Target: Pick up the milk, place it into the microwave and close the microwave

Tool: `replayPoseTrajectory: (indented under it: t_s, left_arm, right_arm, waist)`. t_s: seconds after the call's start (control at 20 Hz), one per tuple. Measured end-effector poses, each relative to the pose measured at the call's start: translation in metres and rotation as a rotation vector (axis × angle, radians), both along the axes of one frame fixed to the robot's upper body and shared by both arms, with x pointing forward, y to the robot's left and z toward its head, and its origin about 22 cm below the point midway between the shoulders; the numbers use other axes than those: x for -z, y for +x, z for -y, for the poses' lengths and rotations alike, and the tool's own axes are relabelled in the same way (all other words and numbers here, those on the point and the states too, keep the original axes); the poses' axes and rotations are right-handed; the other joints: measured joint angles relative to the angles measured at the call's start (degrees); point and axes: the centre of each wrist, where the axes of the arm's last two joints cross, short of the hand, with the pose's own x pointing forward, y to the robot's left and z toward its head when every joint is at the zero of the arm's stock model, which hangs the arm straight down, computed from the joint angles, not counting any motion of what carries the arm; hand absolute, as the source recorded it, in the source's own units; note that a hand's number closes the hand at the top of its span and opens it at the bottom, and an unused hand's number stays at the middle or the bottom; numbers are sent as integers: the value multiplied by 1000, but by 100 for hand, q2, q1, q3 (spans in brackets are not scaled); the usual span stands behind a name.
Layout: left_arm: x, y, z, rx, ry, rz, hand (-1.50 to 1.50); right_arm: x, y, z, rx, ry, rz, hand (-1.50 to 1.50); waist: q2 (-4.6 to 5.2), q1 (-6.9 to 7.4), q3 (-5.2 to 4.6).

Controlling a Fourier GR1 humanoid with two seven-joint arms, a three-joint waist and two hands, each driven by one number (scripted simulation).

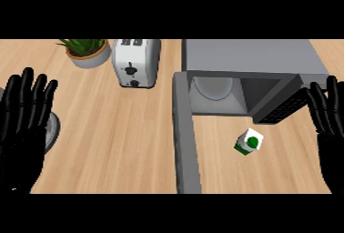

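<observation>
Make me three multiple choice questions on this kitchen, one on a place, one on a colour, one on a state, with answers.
1. Where is the small white and green milk carton relative to the grey box-shaped microwave? A) inside it B) on the light wooden counter in front of it C) on top of it
2. What colour is the slotted metal toaster? A) red B) silver C) blue
3. The microwave's grey door is A) open B) shut C) missing
Answers: 1 B, it sits on the counter before the cavity. 2 B, its body is silver. 3 A, it swings out from the cavity.
</observation>
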Motion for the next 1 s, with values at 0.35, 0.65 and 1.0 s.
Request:
replayPoseTrajectory:
  t_s: [0.35, 0.65, 1.0]
  left_arm:
    - [4, 5, -12, -2, 15, -24, -150]
    - [11, -10, -14, -34, -39, -110, -150]
    - [11, -29, -12, -40, -54, -133, -150]
  right_arm:
    - [-1, 28, -15, 23, 22, 10, -150]
    - [3, 45, -18, 39, 126, -40, -150]
    - [28, 46, -19, 74, 137, -98, -150]
  waist:
    - [165, -43, 150]
    - [184, -55, 176]
    - [186, -67, 180]
